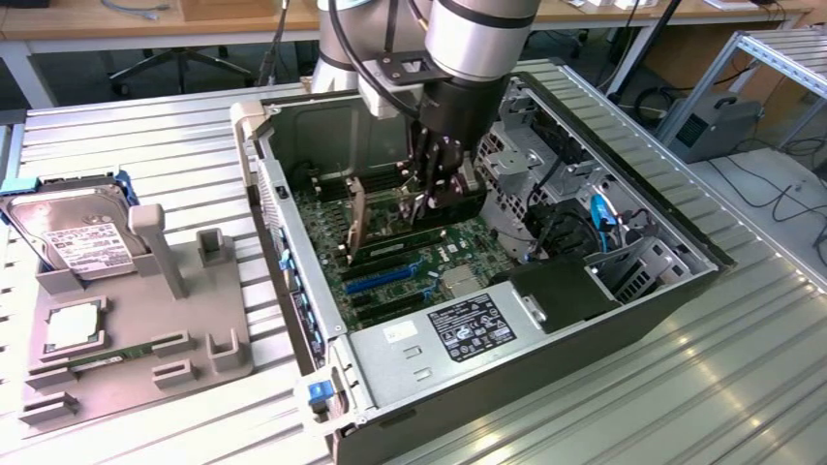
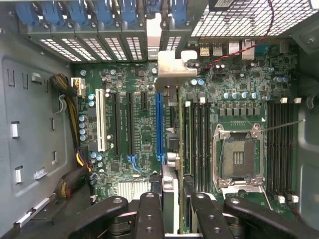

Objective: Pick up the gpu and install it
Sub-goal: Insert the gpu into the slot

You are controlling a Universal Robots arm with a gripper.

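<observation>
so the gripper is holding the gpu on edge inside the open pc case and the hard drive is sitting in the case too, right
Not quite. The hard drive is outside the case, in the grey holder at the exterior view's left. The rest stands: the gripper holds the gpu on edge inside the open pc case, over the motherboard.

The gpu point(image 2: 170, 144) shows edge-on, its upper edge held between the jaws.

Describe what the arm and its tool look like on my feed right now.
The arm is a thick cylinder of brushed silver metal with a darker joint ring behind it and black cables running down beside it. A small grey bracket with dark holes sits at the wrist. Below hangs the tool, all black, with slim linked fingers showing round pivot bolts.
</observation>
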